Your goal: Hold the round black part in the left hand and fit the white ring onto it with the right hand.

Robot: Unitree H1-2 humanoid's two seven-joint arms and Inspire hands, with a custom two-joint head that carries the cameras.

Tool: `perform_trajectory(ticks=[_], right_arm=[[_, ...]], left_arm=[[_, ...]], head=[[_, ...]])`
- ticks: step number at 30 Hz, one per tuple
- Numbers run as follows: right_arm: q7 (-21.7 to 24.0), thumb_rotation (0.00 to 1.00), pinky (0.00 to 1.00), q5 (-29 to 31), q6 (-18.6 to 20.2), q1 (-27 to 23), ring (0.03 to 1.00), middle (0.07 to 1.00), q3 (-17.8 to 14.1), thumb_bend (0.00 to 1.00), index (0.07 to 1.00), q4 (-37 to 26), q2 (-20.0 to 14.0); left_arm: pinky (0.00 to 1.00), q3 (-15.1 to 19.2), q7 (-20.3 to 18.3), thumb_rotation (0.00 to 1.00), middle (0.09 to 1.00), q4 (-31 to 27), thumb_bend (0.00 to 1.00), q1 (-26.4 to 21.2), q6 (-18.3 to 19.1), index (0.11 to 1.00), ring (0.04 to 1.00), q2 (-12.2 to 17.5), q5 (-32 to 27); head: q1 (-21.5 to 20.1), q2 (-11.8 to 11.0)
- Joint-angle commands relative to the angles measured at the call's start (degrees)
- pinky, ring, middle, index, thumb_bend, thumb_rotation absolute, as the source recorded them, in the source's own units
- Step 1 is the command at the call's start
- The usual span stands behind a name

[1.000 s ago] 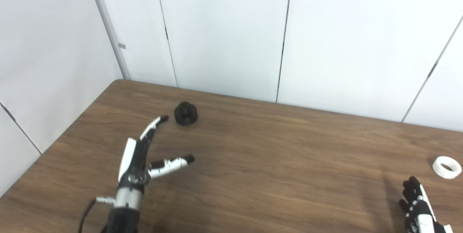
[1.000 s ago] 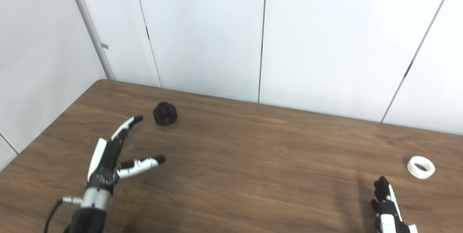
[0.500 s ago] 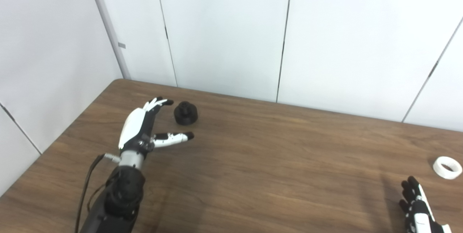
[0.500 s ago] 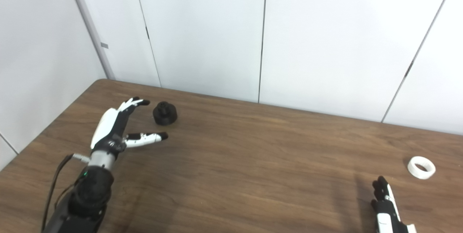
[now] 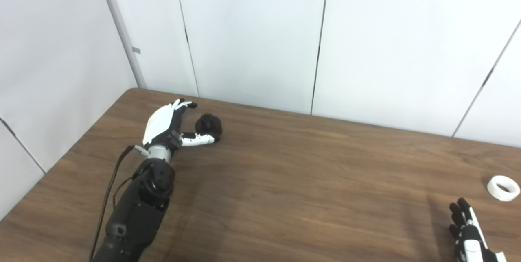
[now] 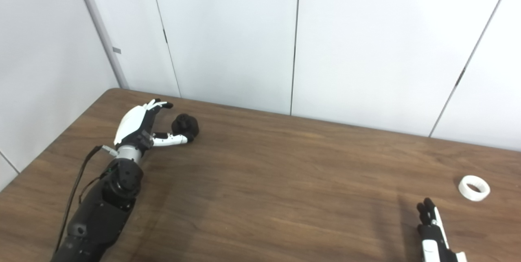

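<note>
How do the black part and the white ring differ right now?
The black part is dark and solid-looking with a raised knob on top; the white ring is pale, flat and open through the middle. The black part sits at the far left with the left hand open around it, thumb at its near side; the white ring lies alone near the right edge, apart from the right hand. Both are round and rest on the table.

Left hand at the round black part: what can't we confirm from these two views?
- Left hand contact with round black part: thumb crosses its front; too small in both views.
- Right hand: cut by bottom edge; state unclear.
- White ring: details too small.
</note>
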Motion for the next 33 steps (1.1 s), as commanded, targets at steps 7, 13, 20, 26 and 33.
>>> perform_trajectory(ticks=[7,13,20,26,33], right_arm=[[-0.5,1.00,1.00,-0.4,0.6,0.9,0.993,0.963,0.2,0.35,0.978,-1.2,0.8],[-0.9,1.00,1.00,-1.0,0.6,1.0,0.987,0.963,0.3,0.36,0.976,-1.3,0.8],[-0.9,1.00,1.00,-1.3,0.4,1.0,0.976,0.955,0.4,0.39,0.969,-1.1,0.8],[-1.0,1.00,1.00,-1.2,-0.3,1.1,0.975,0.951,0.4,0.37,0.967,-0.9,0.9],[-0.8,1.00,1.00,-1.1,-0.2,1.1,0.981,0.955,0.5,0.38,0.974,-1.0,0.6]], left_arm=[[1.00,-2.0,2.3,0.34,0.982,6.5,1.00,-6.7,-0.8,0.855,1.000,3.7,1.0],[1.00,-3.7,-0.1,0.36,0.984,8.6,1.00,-8.6,1.3,0.865,1.000,4.6,0.4],[1.00,-5.3,-2.1,0.37,0.970,10.5,1.00,-9.7,3.0,0.855,1.000,5.1,-0.2],[1.00,-6.2,-4.4,0.38,0.975,11.9,1.00,-10.5,3.2,0.861,1.000,5.6,-1.4],[1.00,-8.0,-5.0,0.39,0.966,12.5,1.00,-11.0,3.3,0.845,1.000,6.2,-1.3]], head=[[-0.3,0.2],[-0.3,0.3],[-0.6,0.4],[-0.7,0.5],[-0.9,0.6]])
